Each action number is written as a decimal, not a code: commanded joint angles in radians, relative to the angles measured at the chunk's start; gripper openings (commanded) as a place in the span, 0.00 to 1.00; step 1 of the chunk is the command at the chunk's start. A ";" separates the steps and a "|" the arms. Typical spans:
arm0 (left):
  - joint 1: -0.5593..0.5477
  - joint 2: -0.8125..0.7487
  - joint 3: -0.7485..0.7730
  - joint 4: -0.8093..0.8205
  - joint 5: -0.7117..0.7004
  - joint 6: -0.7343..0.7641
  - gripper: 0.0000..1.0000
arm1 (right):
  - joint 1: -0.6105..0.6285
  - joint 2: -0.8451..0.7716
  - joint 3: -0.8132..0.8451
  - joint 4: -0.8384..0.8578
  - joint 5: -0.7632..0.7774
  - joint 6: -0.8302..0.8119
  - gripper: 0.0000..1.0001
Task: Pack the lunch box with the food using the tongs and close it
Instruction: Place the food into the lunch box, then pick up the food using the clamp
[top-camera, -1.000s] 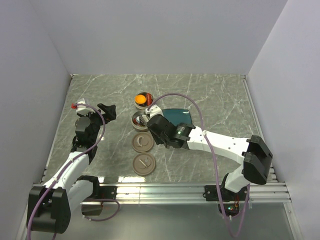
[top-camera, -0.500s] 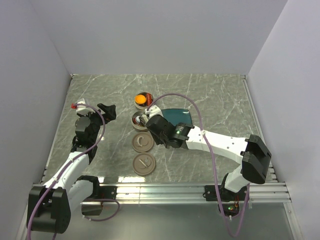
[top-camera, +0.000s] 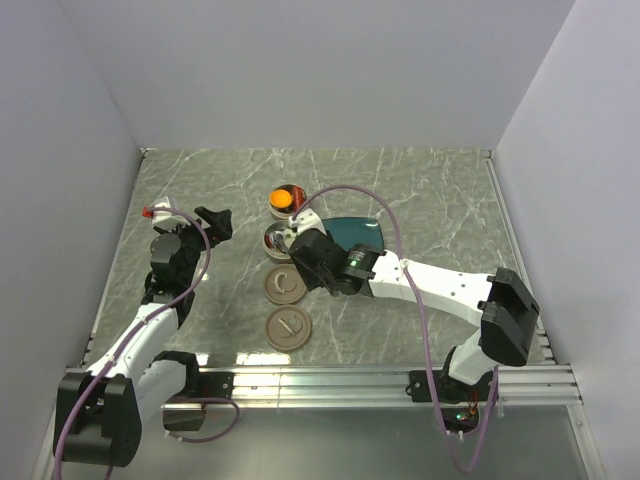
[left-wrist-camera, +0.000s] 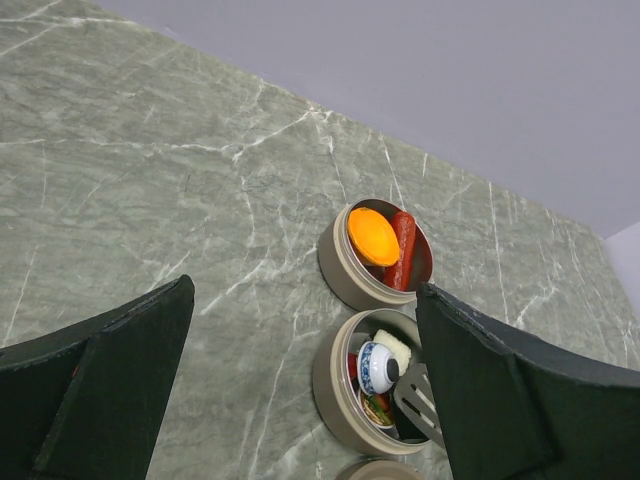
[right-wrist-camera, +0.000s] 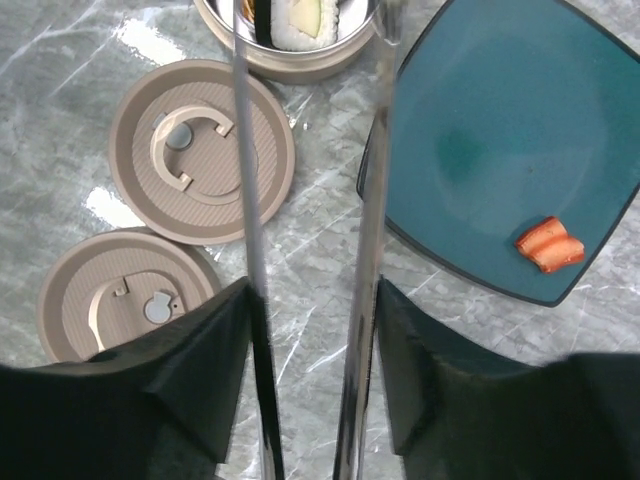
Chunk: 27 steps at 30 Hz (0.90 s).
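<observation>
right hand (right-wrist-camera: 312, 330) stayed in place, holding the tongs (right-wrist-camera: 250, 200) spread apart.

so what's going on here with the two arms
The right arm's fingers grip the metal tongs, whose tips reach into the nearer round lunch box tier, which already holds a white cube and other bites. The farther tier has an orange disc and a sausage. One sausage piece lies on the teal plate, and both lids lie off on the table. The left arm's fingers hang open, holding nothing.
</observation>
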 joint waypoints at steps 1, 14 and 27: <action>0.004 -0.009 0.019 0.037 0.001 -0.003 0.99 | 0.005 -0.039 0.039 0.013 0.038 0.002 0.60; 0.004 -0.006 0.019 0.037 0.003 -0.003 0.99 | 0.006 -0.172 -0.026 -0.007 0.123 0.044 0.61; 0.003 -0.005 0.022 0.037 0.006 -0.002 0.99 | 0.014 -0.427 -0.268 -0.254 0.244 0.346 0.61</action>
